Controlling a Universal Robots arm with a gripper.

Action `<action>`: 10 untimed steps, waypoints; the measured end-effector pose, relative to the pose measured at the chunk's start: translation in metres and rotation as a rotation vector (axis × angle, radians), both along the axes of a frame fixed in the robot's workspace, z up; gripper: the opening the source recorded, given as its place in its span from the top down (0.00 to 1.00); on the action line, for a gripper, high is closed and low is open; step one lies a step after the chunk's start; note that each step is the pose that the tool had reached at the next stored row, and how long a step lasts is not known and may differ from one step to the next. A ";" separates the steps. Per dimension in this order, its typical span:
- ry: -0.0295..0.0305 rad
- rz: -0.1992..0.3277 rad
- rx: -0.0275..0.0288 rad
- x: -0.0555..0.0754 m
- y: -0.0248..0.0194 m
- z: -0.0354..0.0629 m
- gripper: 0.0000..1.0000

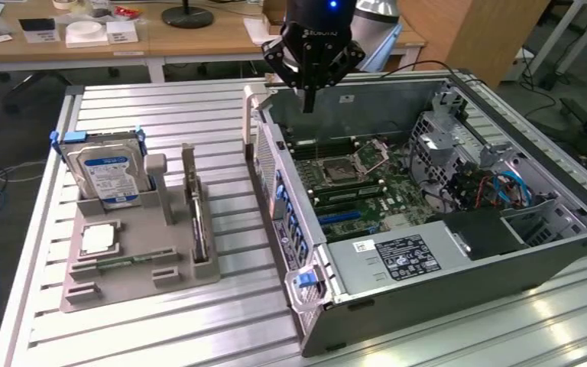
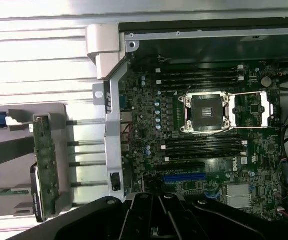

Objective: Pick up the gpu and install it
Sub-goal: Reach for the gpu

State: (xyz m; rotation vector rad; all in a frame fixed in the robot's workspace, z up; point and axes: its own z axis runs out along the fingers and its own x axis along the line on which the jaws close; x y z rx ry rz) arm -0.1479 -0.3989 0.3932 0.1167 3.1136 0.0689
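1. Closest to us is the slatted metal surface [image 1: 171, 336], and the open computer case [image 1: 457, 290] lies on its side on it. We'll place everything off that case.
2. At the case's near end there's the grey power supply [image 1: 396, 256] with a black label on top.
3. Just beside the case, on the exterior view's left, is a grey holder [image 1: 135, 287] with slots.
4. The gpu [image 1: 196, 210] stands on edge in the holder slot closest to the case, not picked up yet. In the wrist view we see its green board face, with the black shroud on the other side.
5. On the side of the holder away from the case, a small square silver CPU chip [image 1: 100, 239] lies flat. Further back a hard drive [image 1: 110, 172] with a blue-white label stands upright.
6. Inside the case, around the middle, the motherboard [image 1: 375, 195] is in plain sight. Its CPU socket [image 1: 342, 168] has the metal frame flipped open.
7. The pincer [image 1: 309, 103] hangs over the case's far end, near the corner on the holder's side. Its fingers point down and are pressed together, and it's well apart from the gpu.
8. Beyond the case, wooden desks [image 1: 202, 38] carry some small boxes.
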 end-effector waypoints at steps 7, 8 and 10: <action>0.0000 0.000 0.0000 -0.009 -0.0001 -0.0001 0.89; 0.0000 0.000 0.0000 -0.010 -0.0001 -0.0001 0.89; 0.0001 0.000 0.0000 -0.013 -0.0001 -0.0001 0.89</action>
